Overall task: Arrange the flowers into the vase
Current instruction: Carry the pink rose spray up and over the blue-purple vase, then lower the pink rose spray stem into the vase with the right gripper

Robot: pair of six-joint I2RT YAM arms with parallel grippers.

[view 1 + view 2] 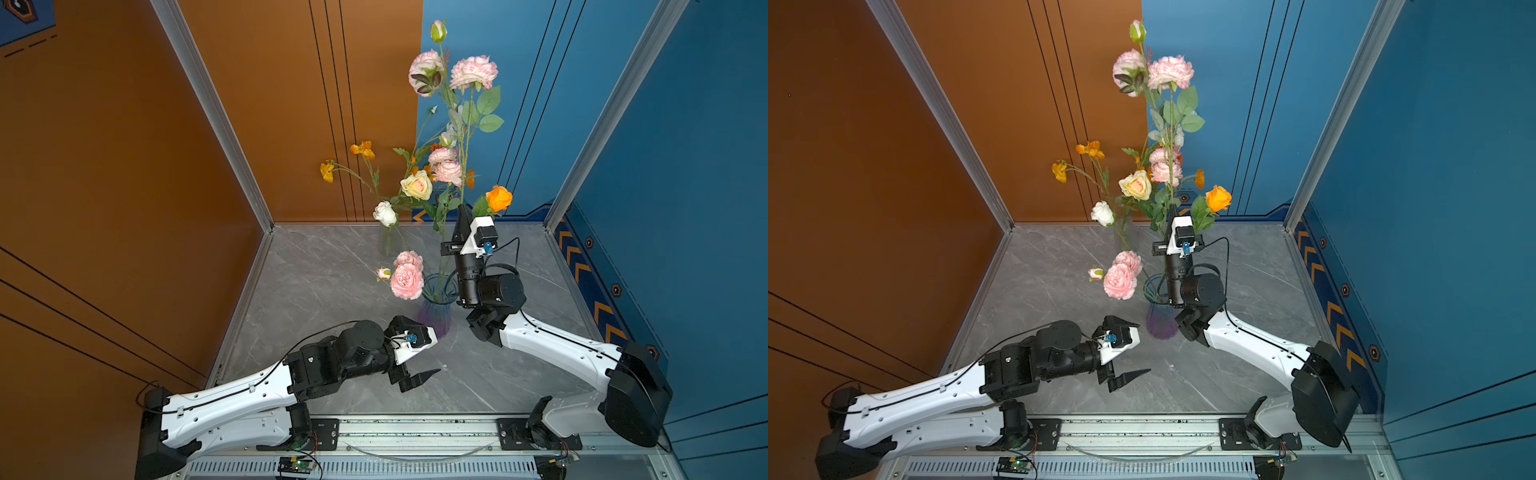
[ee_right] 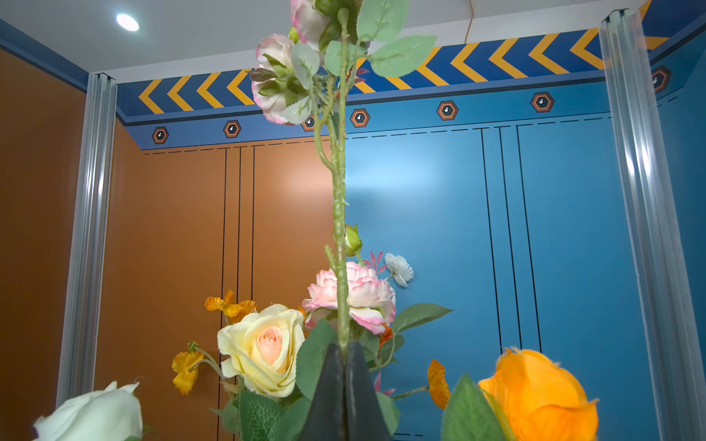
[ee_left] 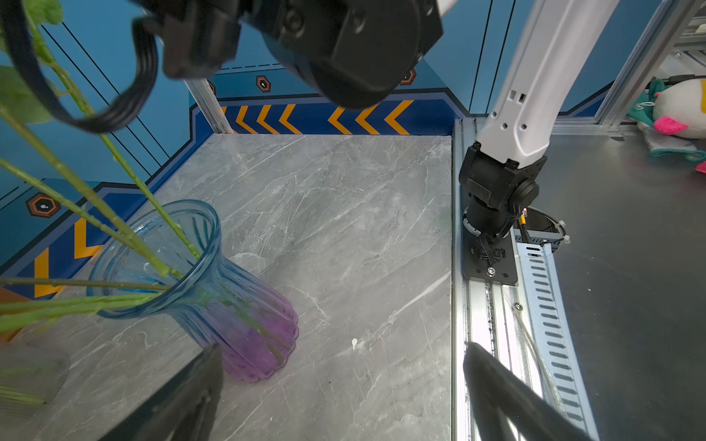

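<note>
Grey marble-look tabletop (image 1: pixel 478 374), boxed in by orange and blue walls (image 1: pixel 291 104). Nearest the rail, the left gripper (image 1: pixel 1144 348) hovers in front of the ribbed blue-to-purple glass vase (image 3: pixel 244 324). Its jaws are spread wide with nothing between them.

Above that vase the right gripper (image 2: pixel 342 353) points upward, jaws pressed onto the long green stem with pink-edged white blooms (image 2: pixel 339 214). The stem's long axis runs near vertical, so the right arm is the one placed to lower it.

You cannot confirm where the stem's lower end sits. The right arm covers part of the rim in both top views. The left wrist view shows several stems entering, none identifiable.

Farther back, a clear glass vase (image 1: pixel 386 243) holds white, cream and orange flowers (image 1: pixel 417 185).
</note>
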